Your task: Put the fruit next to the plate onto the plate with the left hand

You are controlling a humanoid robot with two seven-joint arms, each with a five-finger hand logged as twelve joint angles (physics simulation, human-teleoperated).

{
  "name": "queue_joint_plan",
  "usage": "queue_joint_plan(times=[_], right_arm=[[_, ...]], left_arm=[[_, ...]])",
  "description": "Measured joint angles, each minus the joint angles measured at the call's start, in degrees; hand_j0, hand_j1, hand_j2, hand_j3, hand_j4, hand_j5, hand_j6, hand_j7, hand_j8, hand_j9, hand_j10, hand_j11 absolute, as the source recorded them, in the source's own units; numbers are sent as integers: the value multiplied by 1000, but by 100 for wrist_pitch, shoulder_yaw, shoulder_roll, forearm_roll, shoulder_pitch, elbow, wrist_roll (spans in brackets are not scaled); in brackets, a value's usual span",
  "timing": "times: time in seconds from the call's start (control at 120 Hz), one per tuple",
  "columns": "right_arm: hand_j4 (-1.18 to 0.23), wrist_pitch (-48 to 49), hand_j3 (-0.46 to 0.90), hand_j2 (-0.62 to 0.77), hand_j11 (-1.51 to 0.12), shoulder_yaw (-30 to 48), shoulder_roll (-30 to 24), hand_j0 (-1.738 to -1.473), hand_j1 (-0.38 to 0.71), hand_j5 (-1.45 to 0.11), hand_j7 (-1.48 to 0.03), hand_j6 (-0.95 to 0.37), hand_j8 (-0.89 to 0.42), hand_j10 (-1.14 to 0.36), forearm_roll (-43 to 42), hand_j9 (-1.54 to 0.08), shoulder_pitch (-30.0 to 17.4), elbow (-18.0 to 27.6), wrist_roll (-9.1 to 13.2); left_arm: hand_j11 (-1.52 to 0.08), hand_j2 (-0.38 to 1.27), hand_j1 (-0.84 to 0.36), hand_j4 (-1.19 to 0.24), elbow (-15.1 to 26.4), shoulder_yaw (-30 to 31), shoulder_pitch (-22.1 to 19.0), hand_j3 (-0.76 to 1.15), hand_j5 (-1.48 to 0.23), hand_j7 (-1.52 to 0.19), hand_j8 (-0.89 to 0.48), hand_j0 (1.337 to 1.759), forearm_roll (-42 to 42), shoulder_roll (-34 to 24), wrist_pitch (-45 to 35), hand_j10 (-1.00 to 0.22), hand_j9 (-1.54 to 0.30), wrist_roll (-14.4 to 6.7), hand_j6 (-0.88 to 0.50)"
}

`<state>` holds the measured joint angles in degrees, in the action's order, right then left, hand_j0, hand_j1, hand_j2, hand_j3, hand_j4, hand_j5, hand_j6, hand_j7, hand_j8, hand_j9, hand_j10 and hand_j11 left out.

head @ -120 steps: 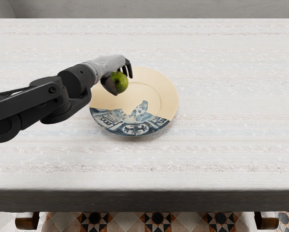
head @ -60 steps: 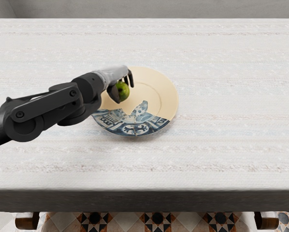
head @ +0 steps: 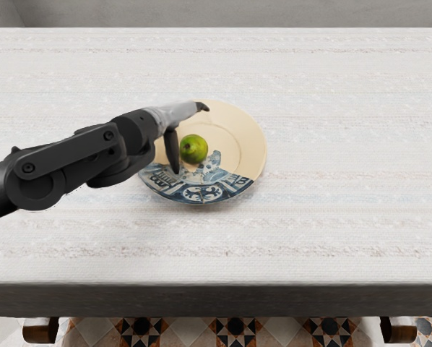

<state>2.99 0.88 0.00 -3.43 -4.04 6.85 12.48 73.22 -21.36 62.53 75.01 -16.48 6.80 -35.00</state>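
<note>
A small green fruit (head: 194, 148) lies on the cream plate (head: 241, 137) with a blue patterned lower edge, left of the plate's middle. My left hand (head: 181, 130) hovers over the plate's left rim, just left of the fruit and apart from it. Its fingers are spread, one pointing right above the fruit and the thumb (head: 174, 152) hanging down beside it. The hand holds nothing. The left arm (head: 64, 166) reaches in from the picture's left edge. No right arm shows.
The plate sits near the middle of a pale striped tabletop (head: 331, 202). The table's front edge (head: 216, 296) runs along the bottom, with patterned floor tiles below it.
The hand carried the fruit down and right over the plate, then spread its fingers. The fruit has left the hand and now rests on the plate.
</note>
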Motion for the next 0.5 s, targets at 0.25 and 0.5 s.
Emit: queue_joint_plan(times=[0.25,0.5], right_arm=[[0,0,0,0,0,0,0,-1658,-349,0,0,0,0,0,0,0,0,0,0],[0,0,0,0,0,0,0,-1658,-349,0,0,0,0,0,0,0,0,0,0]], left_arm=[[-63,11,298,-47,178,-548,48,0,-65,-63,-41,1658,-2003,-1070,726,-45,-63,0,-45],[-37,7,317,-30,199,-1241,27,0,-38,-37,-28,1658,-3526,-1986,1995,-29,-37,0,-30]])
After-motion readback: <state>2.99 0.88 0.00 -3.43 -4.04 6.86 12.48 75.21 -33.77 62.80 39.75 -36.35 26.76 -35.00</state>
